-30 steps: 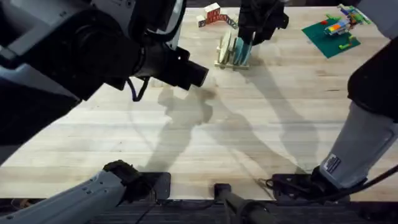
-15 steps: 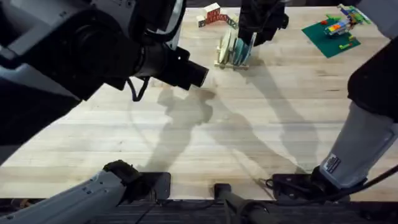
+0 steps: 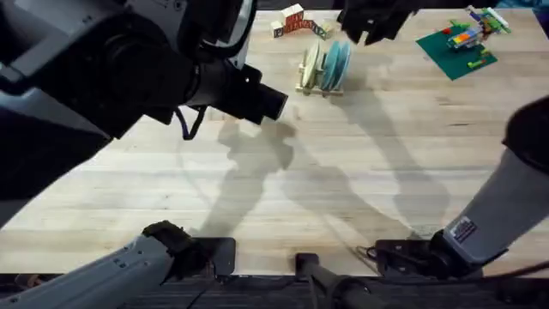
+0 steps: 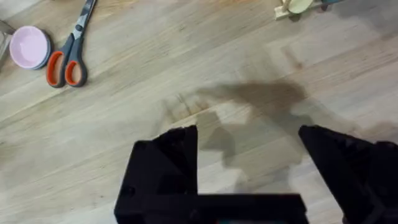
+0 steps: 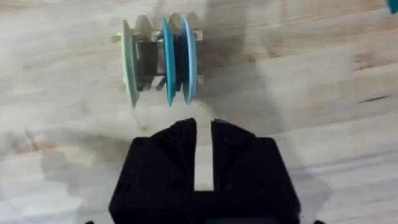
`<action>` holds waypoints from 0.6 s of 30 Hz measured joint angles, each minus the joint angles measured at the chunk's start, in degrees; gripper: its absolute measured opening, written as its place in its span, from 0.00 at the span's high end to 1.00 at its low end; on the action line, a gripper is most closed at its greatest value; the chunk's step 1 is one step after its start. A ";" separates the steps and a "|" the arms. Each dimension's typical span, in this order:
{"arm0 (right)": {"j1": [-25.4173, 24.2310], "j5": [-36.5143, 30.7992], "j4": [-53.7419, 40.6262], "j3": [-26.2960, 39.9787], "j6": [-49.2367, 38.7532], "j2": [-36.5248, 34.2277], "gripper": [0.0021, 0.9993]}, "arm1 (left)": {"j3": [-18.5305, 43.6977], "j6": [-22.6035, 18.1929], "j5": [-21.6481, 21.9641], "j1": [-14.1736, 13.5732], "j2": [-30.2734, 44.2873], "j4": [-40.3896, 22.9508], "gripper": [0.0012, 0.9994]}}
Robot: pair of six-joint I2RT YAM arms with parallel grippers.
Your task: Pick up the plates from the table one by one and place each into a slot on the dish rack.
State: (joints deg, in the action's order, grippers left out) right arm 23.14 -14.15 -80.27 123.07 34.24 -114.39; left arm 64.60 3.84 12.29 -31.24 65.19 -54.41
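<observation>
**Plates racked; right arm lifts clear**

The table is the biggest thing in the overhead view, bare across its middle and lower half; the left arm looms dark over the upper left, its gripper hanging with fingers spread wide over plain wood, holding nothing. At upper centre stands the rack, well in from the far edge. A second ago the right gripper sat low against the blue plate; it has since risen toward the top edge and let go, so the placing looks done. From the right wrist its fingers are nearly together, a thin gap between, empty. The cream plate stands upright in one slot; the blue plates show as two blue rims just beside it. Retreat room is wide; blocks lie near the rack, a green mat upper right; scissors and a pink dish sit well apart.
</observation>
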 joint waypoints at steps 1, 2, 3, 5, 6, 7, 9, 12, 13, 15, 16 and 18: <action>0.00 0.00 -1.25 1.02 -0.35 0.81 0.83 | 0.00 0.02 0.00 0.00 0.00 0.01 0.01; 0.00 0.00 -2.33 1.87 -0.89 1.54 0.80 | 0.00 0.00 0.00 0.00 -0.01 0.01 0.01; 0.00 0.00 -3.27 2.55 -1.42 2.22 0.79 | 0.00 0.00 0.00 0.00 0.00 0.00 0.01; 0.00 0.00 -5.51 3.66 -2.55 3.49 0.76 | 0.00 0.00 0.00 0.00 0.00 0.00 0.01; 0.00 0.00 -6.71 3.89 -3.06 4.13 0.73 | 0.00 0.02 0.00 0.00 0.00 0.00 0.01; 0.00 0.00 -7.81 3.96 -3.34 4.74 0.67 | 0.00 0.00 0.00 0.00 0.00 0.00 0.01; 0.00 0.00 -9.44 3.96 -4.09 5.84 0.42 | 0.00 0.00 0.00 0.00 -0.02 0.00 0.01; 0.06 0.00 -10.65 3.96 -6.00 7.42 0.04 | 0.00 0.00 0.00 0.00 0.00 0.00 0.01; 0.20 0.00 -10.95 3.96 -6.56 8.03 0.01 | 0.00 0.00 0.00 0.00 0.00 0.02 0.01; 0.65 -0.01 -11.42 3.96 -7.76 9.21 0.01 | 0.00 0.00 0.00 0.00 0.00 0.01 0.01; 1.02 -0.02 -11.58 3.96 -8.37 9.81 0.00 | 0.00 0.00 0.00 0.00 0.00 0.00 0.01; 2.07 -0.02 -11.69 3.96 -9.66 11.09 0.00 | 0.00 0.00 0.00 0.00 -0.01 0.00 0.01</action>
State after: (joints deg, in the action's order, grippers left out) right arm 25.21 -14.17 -91.96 127.02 24.58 -103.30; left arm 64.60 3.84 12.29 -31.24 65.18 -54.41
